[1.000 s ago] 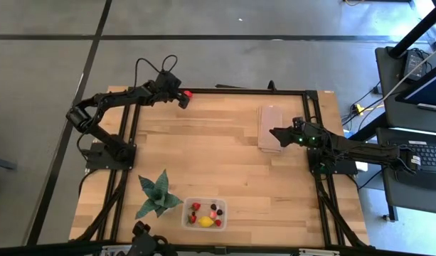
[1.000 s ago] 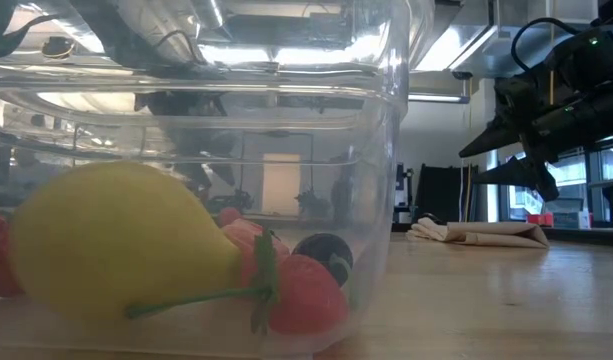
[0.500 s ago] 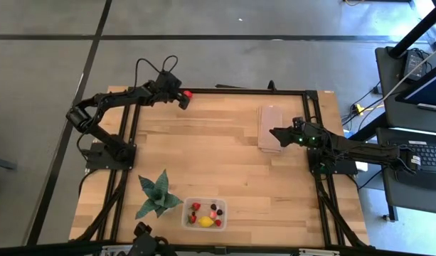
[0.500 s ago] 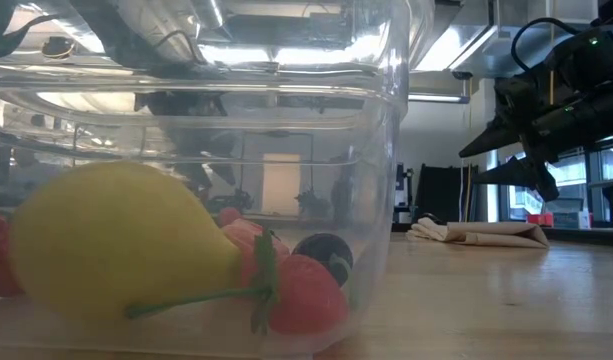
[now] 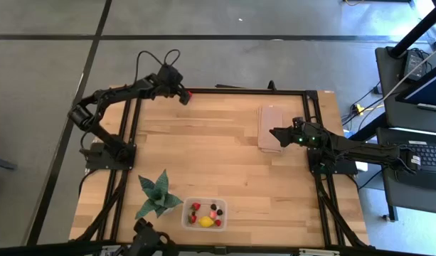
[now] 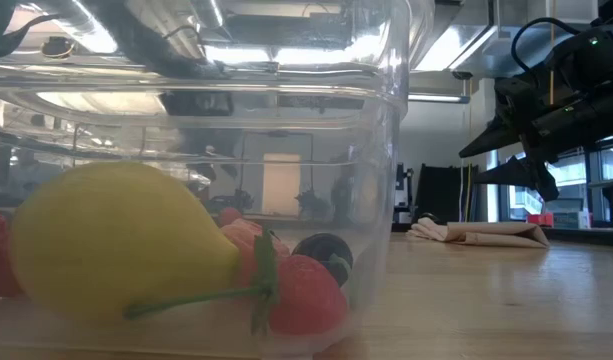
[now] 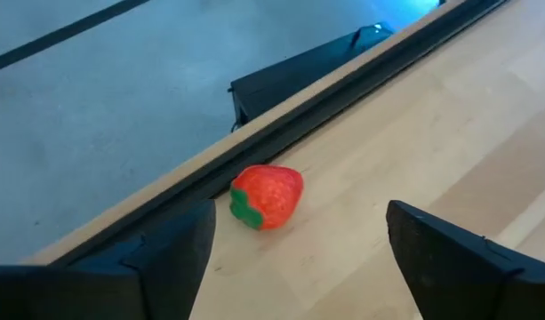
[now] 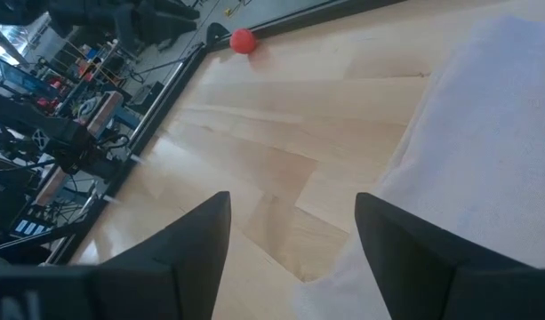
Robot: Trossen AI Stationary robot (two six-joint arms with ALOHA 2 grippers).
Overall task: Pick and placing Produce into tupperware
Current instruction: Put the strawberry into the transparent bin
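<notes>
Most produce already sits in the tupperware [image 5: 205, 212] at six o'clock; one strawberry [image 7: 267, 196] remains at eleven o'clock on the counter [image 5: 218, 149] before the left pincer [image 5: 183, 95], fingers apart and empty, while the right pincer [image 5: 274, 132], also apart, waits at three o'clock.

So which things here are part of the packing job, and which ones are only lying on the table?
Part of the job:
- strawberry at the table's far edge, in front of the open left gripper
- tupperware, fruit already inside: lemon, berries

Only lying about:
- plant beside the tupperware
- cloth under the waiting right gripper
</notes>
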